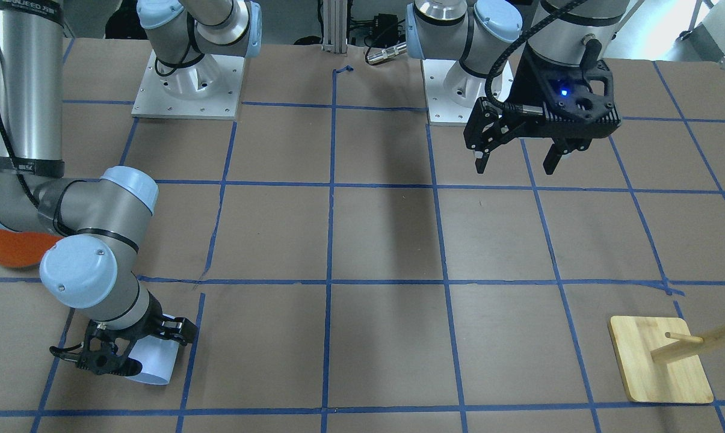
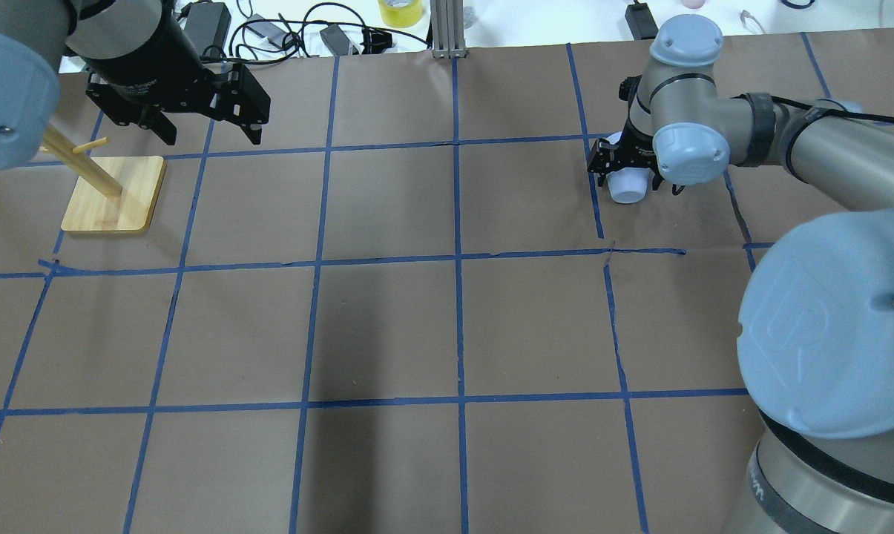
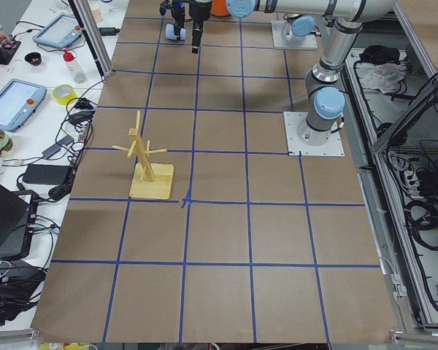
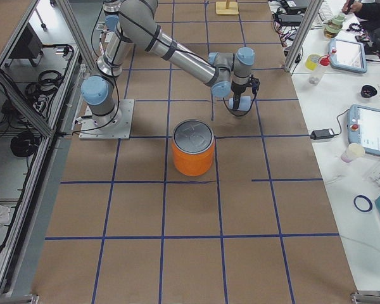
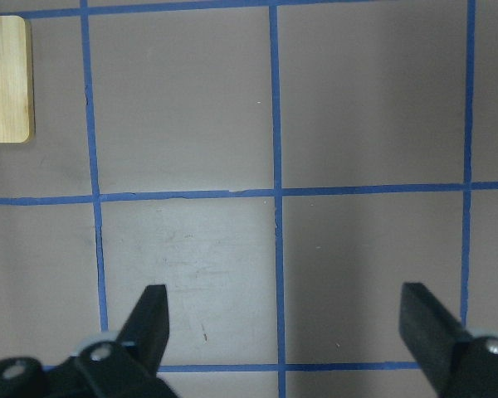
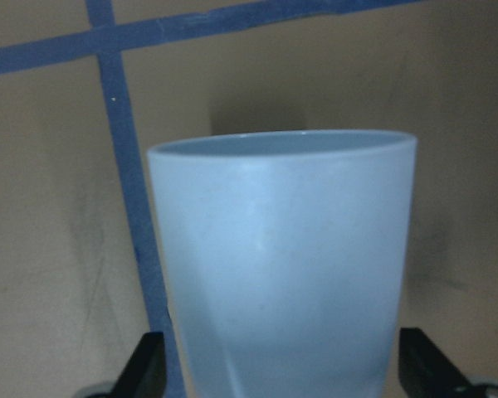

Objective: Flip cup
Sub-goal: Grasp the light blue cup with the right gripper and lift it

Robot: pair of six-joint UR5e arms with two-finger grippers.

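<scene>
The cup [image 1: 154,364] is a small pale blue-white tumbler at the table's far right side, tipped over with its rim pointing away from my right gripper [image 1: 151,352]. In the right wrist view the cup [image 6: 286,265] fills the frame between the two fingers [image 6: 145,369], which stand wide apart on either side of its base. The right gripper reads as open around the cup. In the overhead view the cup [image 2: 628,187] shows under the right gripper [image 2: 628,174]. My left gripper [image 1: 515,162] is open and empty, hovering above the table near the wooden stand.
A large orange can with a silver lid [image 4: 193,149] stands on the table near my right arm's elbow. A wooden peg stand on a square base [image 2: 113,196] stands on the left side, just beyond the left gripper [image 2: 202,133].
</scene>
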